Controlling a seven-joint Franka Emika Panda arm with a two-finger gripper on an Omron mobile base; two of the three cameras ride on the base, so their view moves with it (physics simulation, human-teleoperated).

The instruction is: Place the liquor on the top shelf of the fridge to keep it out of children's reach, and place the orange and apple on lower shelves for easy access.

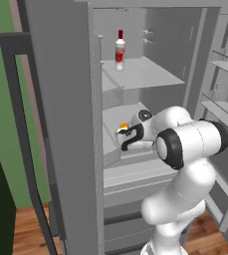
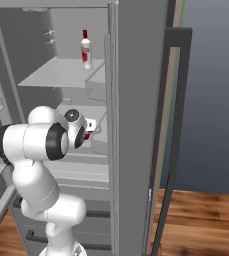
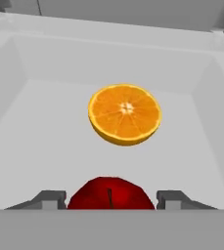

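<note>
End effector (image 3: 111,201): in the hand view its two dark fingertips (image 3: 49,199) stand apart, one on either side of the apple (image 3: 109,194). A narrow gap shows between each tip and the fruit's skin, so the fingers are spread and not clamped on it. The apple sits directly between the tips, stem dimple facing the camera, resting on the pale floor of a box-like drawer (image 3: 30,146).

Orange (image 3: 125,114): it lies beyond the apple, further into the same drawer, cut face turned toward the camera. It is apart from the apple and from both fingertips, with bare drawer floor between. The drawer's side walls rise on either side and its back wall stands behind the orange.

In the left base view the end effector (image 1: 123,135) is reached into the fridge (image 1: 60,124) at the level below the top shelf (image 1: 145,74), with a sliver of orange (image 1: 122,125) visible just above the wrist. In the right base view a small patch of red, the apple (image 2: 87,136), shows at the hand.

Liquor (image 1: 119,51): the bottle stands upright on the top shelf, toward its back, left of centre as seen from the left base view, well above and apart from the end effector. The right base view shows the liquor (image 2: 86,50) upright on the same shelf.

The fridge door (image 2: 136,125) stands open.
</note>
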